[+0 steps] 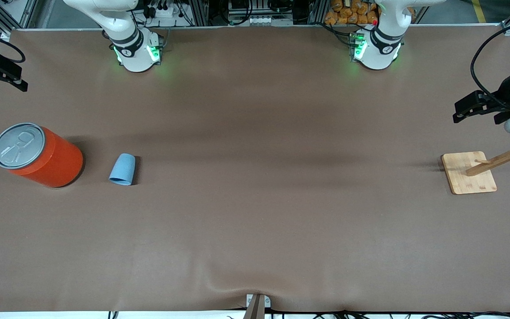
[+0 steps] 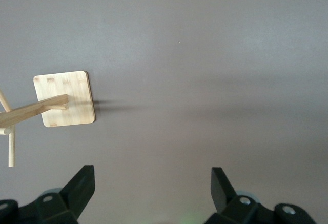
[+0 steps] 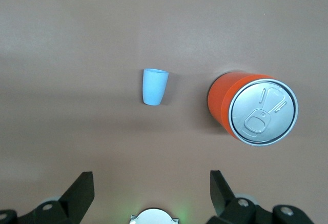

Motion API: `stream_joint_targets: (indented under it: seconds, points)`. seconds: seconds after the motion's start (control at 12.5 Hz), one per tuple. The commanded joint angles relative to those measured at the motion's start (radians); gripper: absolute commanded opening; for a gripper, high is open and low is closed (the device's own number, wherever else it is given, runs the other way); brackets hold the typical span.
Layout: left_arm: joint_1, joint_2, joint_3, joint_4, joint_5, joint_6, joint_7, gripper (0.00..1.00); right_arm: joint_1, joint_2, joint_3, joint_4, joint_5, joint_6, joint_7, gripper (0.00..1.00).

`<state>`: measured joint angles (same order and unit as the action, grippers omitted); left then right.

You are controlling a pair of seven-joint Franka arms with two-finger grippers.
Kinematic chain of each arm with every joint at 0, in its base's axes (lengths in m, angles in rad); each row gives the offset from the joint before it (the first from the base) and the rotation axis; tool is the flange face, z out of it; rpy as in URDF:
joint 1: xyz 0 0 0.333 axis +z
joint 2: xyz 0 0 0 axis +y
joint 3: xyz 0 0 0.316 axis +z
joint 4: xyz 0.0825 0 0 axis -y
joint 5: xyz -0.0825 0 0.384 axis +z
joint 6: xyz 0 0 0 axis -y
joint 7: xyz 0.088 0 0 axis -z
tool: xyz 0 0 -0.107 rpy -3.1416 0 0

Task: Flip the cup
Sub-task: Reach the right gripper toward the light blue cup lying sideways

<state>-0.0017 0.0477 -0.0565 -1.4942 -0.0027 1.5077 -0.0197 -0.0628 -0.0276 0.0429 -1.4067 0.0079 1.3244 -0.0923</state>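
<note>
lt-blue cup [image 1: 122,169], orange-red can [image 1: 38,154] – grey lid

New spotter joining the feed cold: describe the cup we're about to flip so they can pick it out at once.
Start at the big orange can with the grey pull-tab lid, standing at the right arm's end of the table. Beside it, apart from it and toward the table's middle, sits the cup. It is the only light-blue thing there: small, tapered, handleless, far smaller than the can, lying on its side on the table.
</note>
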Motion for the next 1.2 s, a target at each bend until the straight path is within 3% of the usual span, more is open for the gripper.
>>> stream_joint_targets:
  seconds: [0.0, 0.24, 0.72, 1.12]
  points:
    - [0.005, 0.006, -0.003, 0.012, -0.011, 0.002, -0.008, 1.00, -0.006, -0.008, 0.012, 0.006, -0.014, -0.004, -0.017, 1.00]
    - [0.002, 0.004, -0.003, 0.014, -0.014, 0.000, -0.009, 1.00, -0.014, -0.003, 0.009, 0.006, 0.003, -0.004, -0.012, 1.00]
    - [0.002, 0.004, -0.003, 0.015, -0.013, 0.002, -0.008, 1.00, -0.022, 0.193, 0.006, 0.011, -0.014, 0.022, -0.032, 1.00]
    - [0.005, 0.006, -0.003, 0.012, -0.011, 0.003, -0.008, 1.00, -0.020, 0.331, 0.005, 0.008, -0.008, 0.137, -0.032, 1.00]
